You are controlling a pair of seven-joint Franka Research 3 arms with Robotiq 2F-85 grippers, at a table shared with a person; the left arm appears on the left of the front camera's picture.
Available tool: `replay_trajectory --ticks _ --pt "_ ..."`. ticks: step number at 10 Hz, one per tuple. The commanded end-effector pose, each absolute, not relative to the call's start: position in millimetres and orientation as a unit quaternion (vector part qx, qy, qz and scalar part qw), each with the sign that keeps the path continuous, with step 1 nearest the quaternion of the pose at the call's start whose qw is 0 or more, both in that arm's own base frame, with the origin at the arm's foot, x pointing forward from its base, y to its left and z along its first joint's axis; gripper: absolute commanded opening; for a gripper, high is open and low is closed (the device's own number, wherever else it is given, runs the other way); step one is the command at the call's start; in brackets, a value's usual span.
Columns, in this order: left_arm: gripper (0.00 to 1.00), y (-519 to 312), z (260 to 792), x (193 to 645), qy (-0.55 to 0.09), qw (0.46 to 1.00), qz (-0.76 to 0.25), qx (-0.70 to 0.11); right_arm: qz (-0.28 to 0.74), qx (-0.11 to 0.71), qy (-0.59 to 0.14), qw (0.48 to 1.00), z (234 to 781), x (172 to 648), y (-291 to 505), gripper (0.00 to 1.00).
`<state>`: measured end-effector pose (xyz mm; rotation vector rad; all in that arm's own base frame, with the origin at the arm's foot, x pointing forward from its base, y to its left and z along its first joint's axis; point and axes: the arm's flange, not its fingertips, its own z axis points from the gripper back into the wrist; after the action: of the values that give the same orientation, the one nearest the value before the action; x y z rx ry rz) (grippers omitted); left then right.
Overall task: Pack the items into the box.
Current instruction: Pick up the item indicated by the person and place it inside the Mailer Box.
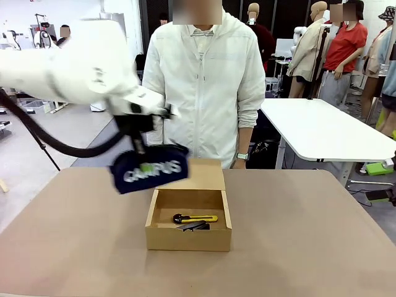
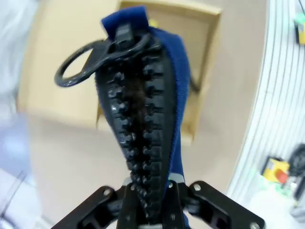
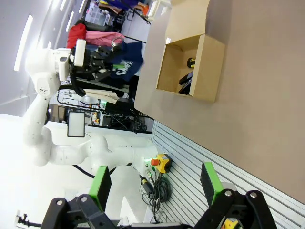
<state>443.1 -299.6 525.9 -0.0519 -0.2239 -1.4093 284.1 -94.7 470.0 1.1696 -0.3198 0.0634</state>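
Observation:
My left gripper (image 1: pixel 143 162) is shut on the navy pencil case (image 1: pixel 150 169) with white "CAMPUS" lettering and holds it in the air just above and left of the box's back left corner. In the left wrist view the pencil case (image 2: pixel 143 95) hangs zipper-side up from my gripper (image 2: pixel 150 210). The open cardboard box (image 1: pixel 189 238) sits mid-table, its lid flap (image 1: pixel 201 174) folded back. Inside lie the yellow-and-black utility knife (image 1: pixel 197 218) and the black stapler (image 1: pixel 193 226). My right gripper (image 3: pixel 155 183) stands open and empty, well away from the box (image 3: pixel 207 71).
A person in a white jacket (image 1: pixel 204 80) stands at the far edge of the brown table (image 1: pixel 309 235), right behind the box. A white table (image 1: pixel 322 130) stands off to the right. A yellow emergency-stop box (image 3: pixel 162 163) lies beside the table.

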Motion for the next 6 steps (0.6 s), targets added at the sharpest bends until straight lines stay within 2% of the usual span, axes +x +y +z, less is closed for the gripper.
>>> replay_trajectory --ticks 1,2,3,4,6 --pt "0.00 -328.1 508.7 461.6 -0.110 0.647 -0.754 -0.005 0.038 0.550 -0.152 0.820 470.4 282.3 -96.4 1.00" --pt "0.00 -340.9 499.7 460.3 -0.098 0.622 -0.777 -0.028 0.038 0.550 -0.152 0.820 470.4 282.3 -96.4 1.00" --pt "0.00 -346.5 495.9 464.5 -0.078 0.665 -0.743 -0.011 0.038 0.550 -0.152 0.820 470.4 282.3 -96.4 1.00" --pt "0.00 -359.2 493.9 444.9 -0.097 0.653 -0.751 -0.027 0.038 0.550 -0.152 0.820 470.4 282.3 -96.4 1.00" --pt "0.00 -364.8 482.0 453.9 -0.088 0.644 -0.760 -0.027 0.038 0.550 -0.152 0.820 470.4 282.3 -96.4 1.00"
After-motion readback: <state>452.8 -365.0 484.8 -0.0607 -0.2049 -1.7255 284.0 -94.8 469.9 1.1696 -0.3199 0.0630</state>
